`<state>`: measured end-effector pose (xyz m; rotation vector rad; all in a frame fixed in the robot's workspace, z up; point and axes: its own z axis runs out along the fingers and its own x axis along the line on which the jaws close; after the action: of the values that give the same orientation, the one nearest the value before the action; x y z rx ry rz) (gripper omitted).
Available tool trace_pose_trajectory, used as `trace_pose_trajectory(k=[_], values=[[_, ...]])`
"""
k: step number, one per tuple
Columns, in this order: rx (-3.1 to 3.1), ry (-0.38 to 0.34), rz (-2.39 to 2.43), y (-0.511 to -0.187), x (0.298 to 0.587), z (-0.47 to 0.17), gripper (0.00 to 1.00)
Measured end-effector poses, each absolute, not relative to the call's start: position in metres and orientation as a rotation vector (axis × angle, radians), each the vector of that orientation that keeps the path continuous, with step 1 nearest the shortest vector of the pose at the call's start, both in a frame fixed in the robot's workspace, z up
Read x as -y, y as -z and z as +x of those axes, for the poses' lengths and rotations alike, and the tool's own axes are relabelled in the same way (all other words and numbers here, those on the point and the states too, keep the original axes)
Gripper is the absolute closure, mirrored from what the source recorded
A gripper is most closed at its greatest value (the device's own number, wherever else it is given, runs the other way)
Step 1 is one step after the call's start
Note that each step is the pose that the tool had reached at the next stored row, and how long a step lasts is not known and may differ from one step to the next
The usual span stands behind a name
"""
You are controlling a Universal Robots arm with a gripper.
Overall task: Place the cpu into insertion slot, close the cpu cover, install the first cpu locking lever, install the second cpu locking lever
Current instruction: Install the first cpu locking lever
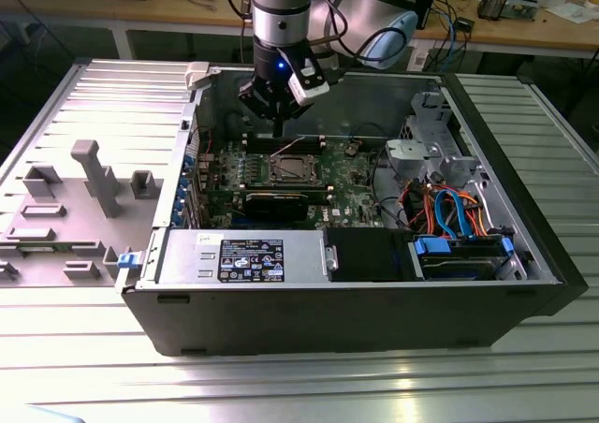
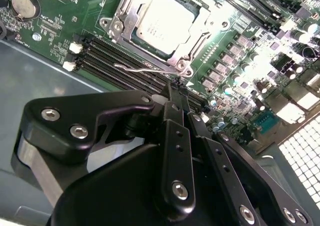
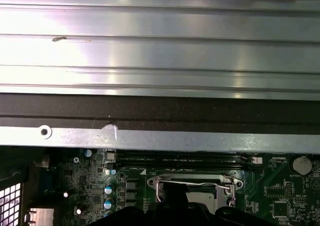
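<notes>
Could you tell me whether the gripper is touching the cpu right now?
Apart. In the second wrist view the gripper sits off the socket's edge, over the memory slots, while the cpu lies bare under the cover.

The cpu [image 2: 162, 20] has a pale, matt brushed-metal top, and the cpu cover [image 2: 192, 50] framing it is bright, glossy metal, as is the thin wire lever [image 2: 145, 67] beside it. The motherboard [image 2: 65, 21] is smooth green laminate. The pincer [image 2: 175, 93] is matt black metal or plastic with shiny steel screws. The case wall [image 3: 160, 51] is flat, smooth sheet metal.
</notes>
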<state>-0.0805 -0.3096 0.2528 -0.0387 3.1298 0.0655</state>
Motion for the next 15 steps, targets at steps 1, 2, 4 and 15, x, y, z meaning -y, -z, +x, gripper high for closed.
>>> trace_pose_trajectory(k=[1, 2, 4, 15], values=[[-3.130, -0.066, -0.035, -0.252, 0.310, -0.080, 0.89], [-3.130, -0.067, -0.025, -0.252, 0.310, -0.079, 0.89], [-3.130, -0.067, -0.021, -0.249, 0.310, -0.078, 0.89], [-3.129, -0.081, -0.023, -0.235, 0.305, -0.065, 0.89]])
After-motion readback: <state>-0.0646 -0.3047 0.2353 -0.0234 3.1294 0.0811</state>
